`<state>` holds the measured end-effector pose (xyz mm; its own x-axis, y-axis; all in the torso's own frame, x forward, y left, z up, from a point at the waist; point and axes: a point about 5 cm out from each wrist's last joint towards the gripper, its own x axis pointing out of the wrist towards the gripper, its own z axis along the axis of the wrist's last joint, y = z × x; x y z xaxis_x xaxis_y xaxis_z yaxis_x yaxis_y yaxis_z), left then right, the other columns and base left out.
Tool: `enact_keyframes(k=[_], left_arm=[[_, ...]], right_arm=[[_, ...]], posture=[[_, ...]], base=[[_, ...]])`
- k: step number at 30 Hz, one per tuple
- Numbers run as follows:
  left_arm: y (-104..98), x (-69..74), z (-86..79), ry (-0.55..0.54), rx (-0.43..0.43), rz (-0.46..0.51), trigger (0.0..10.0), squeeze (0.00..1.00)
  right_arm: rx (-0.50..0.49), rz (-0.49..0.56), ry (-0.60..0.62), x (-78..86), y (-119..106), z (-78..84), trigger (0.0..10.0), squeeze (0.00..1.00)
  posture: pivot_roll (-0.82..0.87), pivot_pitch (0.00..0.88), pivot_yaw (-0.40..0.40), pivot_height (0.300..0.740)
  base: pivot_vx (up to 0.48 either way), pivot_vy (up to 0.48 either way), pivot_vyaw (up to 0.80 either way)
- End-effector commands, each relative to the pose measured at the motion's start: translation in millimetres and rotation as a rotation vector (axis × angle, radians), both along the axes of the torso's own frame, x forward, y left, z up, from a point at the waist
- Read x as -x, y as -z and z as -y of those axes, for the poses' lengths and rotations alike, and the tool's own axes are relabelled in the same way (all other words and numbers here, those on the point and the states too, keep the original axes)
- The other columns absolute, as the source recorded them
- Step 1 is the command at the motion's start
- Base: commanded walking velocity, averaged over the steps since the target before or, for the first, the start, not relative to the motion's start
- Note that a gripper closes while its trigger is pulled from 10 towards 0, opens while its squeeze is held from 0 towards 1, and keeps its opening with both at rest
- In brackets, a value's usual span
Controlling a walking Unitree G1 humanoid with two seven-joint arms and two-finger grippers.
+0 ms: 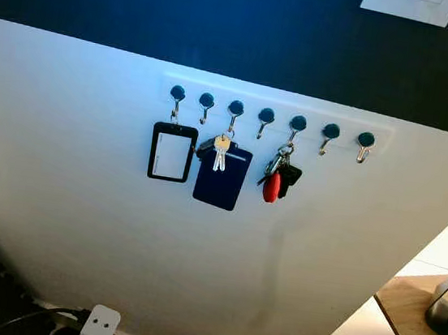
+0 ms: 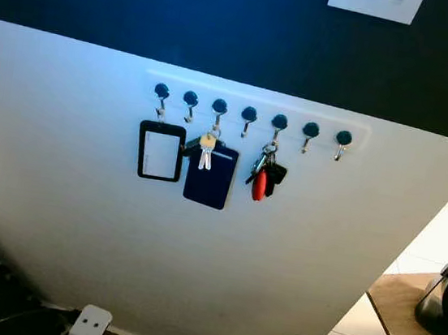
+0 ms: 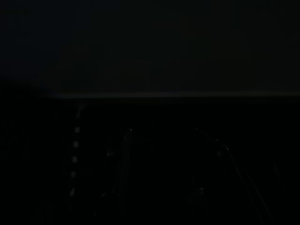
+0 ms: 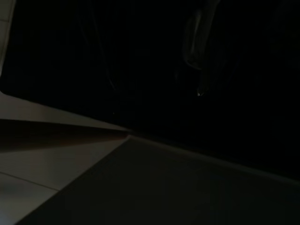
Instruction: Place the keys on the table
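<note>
Fingers unseen; keys (image 1: 278,177) hang unlabelled.

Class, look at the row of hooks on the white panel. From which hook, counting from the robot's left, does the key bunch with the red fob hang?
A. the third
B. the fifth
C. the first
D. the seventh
B: the key bunch with the red fob hangs from the fifth of seven hooks on the hook rail; the black-framed badge holder is on the first and the dark blue card holder on the third.
</note>
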<state>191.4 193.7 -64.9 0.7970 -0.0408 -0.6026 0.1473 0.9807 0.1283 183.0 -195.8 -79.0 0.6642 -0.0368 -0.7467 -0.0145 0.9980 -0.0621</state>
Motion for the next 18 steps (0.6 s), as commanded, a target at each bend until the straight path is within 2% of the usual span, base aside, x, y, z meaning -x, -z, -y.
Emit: enact_keyframes(k=[1, 2, 3, 4, 5, 6, 7, 8, 9, 10, 11, 12, 13, 14, 15, 17, 18], left_arm=[[3, 2.3, 3.3, -0.001, 0.019, -0.023, 0.0, 0.0], [3, 2.2, 2.9, -0.001, 0.007, -0.026, 0.0, 0.0], [3, 1.8, 0.8, -0.017, -0.014, -0.027, 10.0, 0.0], [3, 2.0, -0.7, -0.03, -0.021, -0.034, 10.0, 0.0], [4, 2.2, -1.6, -0.041, -0.016, -0.038, 10.0, 0.0], [4, 3.0, -0.3, -0.05, 0.027, -0.043, 10.0, 0.0], [4, 3.3, 1.2, -0.049, 0.055, -0.044, 10.0, 0.0], [4, 3.6, 2.5, -0.041, 0.07, -0.042, 9.6, 1.0], [5, 4.1, 3.9, -0.015, 0.063, -0.044, 1.3, 1.0], [5, 4.4, 3.5, -0.013, 0.051, -0.048, 0.0, 1.0], [5, 4.4, 3.5, -0.013, 0.051, -0.048, 0.0, 1.0], [6, 5.7, -0.3, -0.05, -0.001, -0.061, 10.0, 1.0], [7, 6.4, -2.0, -0.069, -0.019, -0.068, 10.0, 1.0], [7, 6.6, -2.3, -0.094, 0.009, -0.066, 10.0, 0.0], [6, 7.2, 0.6, -0.091, 0.073, -0.046, 0.0, 0.0], [7, 9.0, 2.9, -0.063, 0.069, -0.054, 0.0, 0.0], [7, 9.2, 4.0, -0.052, 0.061, -0.057, 0.0, 0.0]], right_arm=[[-0.066, 0.018, 0.007, -0.2, -1, -1.6, 0.0, 0.0], [-0.083, 0.026, 0.003, -0.7, -1, -3.1, 0.0, 0.0], [-0.035, 0.017, -0.018, -1.0, -1, -1.9, 0.0, 0.0], [0.007, 0.01, -0.023, -0.9, -1, 0.2, 0.0, 0.0], [0.032, 0.002, -0.013, -0.5, -1, 2.2, 1.8, 0.0], [0.032, -0.009, -0.006, 0.4, 0, 3.3, 10.0, 0.0], [0.018, -0.014, -0.01, 0.7, 0, 2.9, 10.0, 0.0], [-0.04, 0.003, -0.009, 0.1, 0, 0.1, 2.4, 0.0], [-0.102, 0.016, -0.025, -0.9, -1, -4.2, 0.0, 0.0], [-0.07, 0.007, -0.043, -0.7, -1, -3.5, 0.0, 0.0], [-0.07, 0.007, -0.043, -0.7, -1, -3.5, 0.0, 0.0], [0.025, -0.028, -0.038, 1.2, 1, 2.3, 9.5, 0.0], [0.04, -0.041, -0.023, 2.3, 2, 4.0, 9.5, 0.0], [0.034, -0.045, -0.024, 3.4, 2, 3.9, 10.0, 0.0], [-0.057, -0.028, -0.048, 6.0, 3, -1.8, 0.0, 0.0], [-0.066, -0.038, -0.069, 10.8, 5, -3.9, 0.0, 0.0], [0.009, -0.053, -0.078, 13.1, 6, -0.6, 0.0, 0.0]], posture=[[0.07, 0.047, -0.066, 0.74], [0.07, 0.047, -0.066, 0.74], [0.07, 0.047, -0.066, 0.74], [0.07, 0.047, -0.066, 0.74], [0.06, 0.048, -0.061, 0.74], [0.06, 0.05, -0.06, 0.74], [0.06, 0.05, -0.06, 0.74], [0.06, 0.049, -0.062, 0.74], [0.06, 0.049, -0.062, 0.74], [0.06, 0.049, -0.062, 0.74], [0.06, 0.049, -0.062, 0.74], [0.06, 0.052, -0.06, 0.74], [0.06, 0.052, -0.06, 0.74], [0.06, 0.052, -0.06, 0.74], [0.06, 0.05, -0.06, 0.74], [0.06, 0.049, -0.061, 0.74], [0.06, 0.049, -0.06, 0.74]], base=[[0.0, 0.0, 0.0], [0.0, 0.0, 0.0], [0.0, 0.0, 0.0], [0.0, 0.0, 0.0], [0.0, 0.0, 0.0], [0.0, 0.0, 0.0], [0.0, 0.0, 0.0], [0.0, 0.0, 0.0], [0.0, 0.0, 0.0], [0.0, 0.0, 0.0], [0.0, 0.0, 0.0], [0.0, 0.0, 0.0], [0.0, 0.0, 0.0], [0.0, 0.0, 0.0], [0.0, 0.0, 0.0], [0.0, 0.0, 0.0], [0.0, 0.0, 0.0]])
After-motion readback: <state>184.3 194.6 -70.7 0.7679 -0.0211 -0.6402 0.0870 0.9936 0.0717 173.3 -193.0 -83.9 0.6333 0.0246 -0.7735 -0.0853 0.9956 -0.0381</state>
